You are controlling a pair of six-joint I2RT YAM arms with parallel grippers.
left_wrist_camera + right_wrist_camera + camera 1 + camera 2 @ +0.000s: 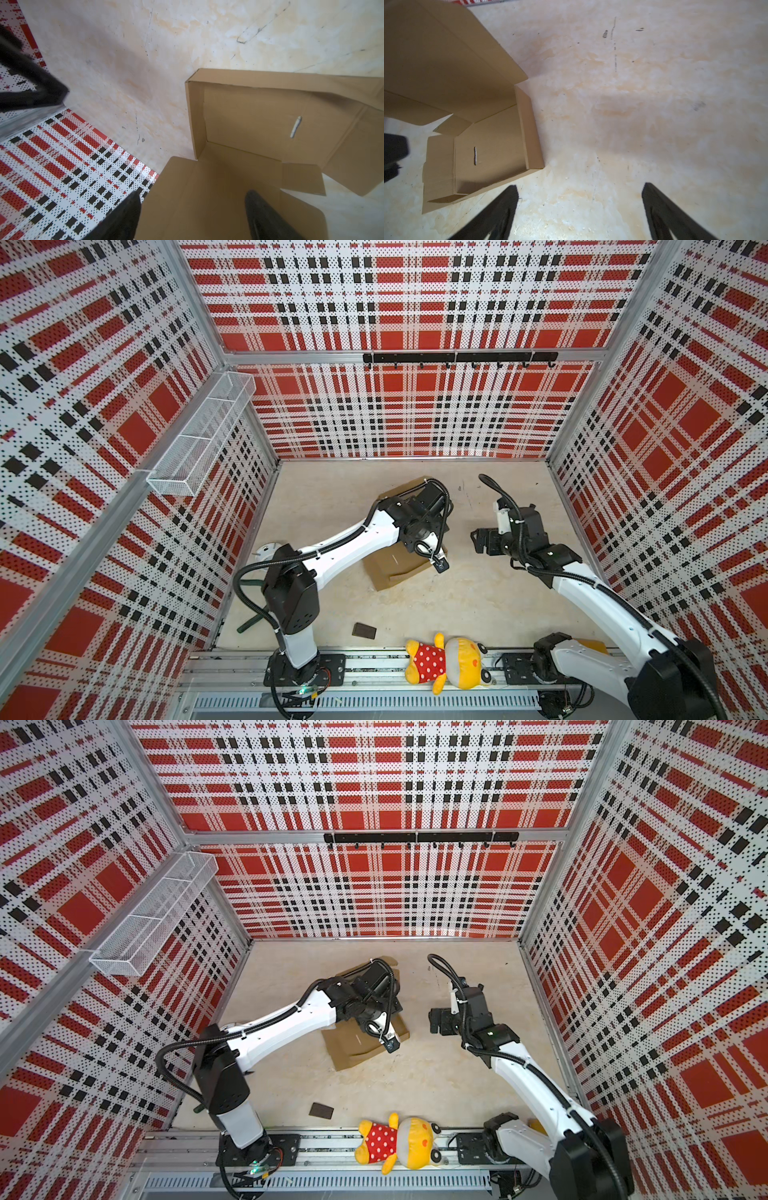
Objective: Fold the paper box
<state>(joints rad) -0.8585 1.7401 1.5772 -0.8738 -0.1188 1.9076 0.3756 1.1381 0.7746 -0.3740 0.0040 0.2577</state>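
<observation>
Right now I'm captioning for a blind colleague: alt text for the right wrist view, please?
A partly folded brown paper box lies open on the beige table, one side wall upright and its lid flap raised. The jaws of the right gripper stand wide apart over bare table beside it, holding nothing.

The paper box [395, 572] is lying near the middle of the tabletop [478, 605], under the left arm [353, 539]. The right end effector [477, 541] is hanging to its right, apart from it. A block [364, 630] is lying near the front edge; a plush toy [449, 664] is lying on the rail [374, 664] along it.
</observation>
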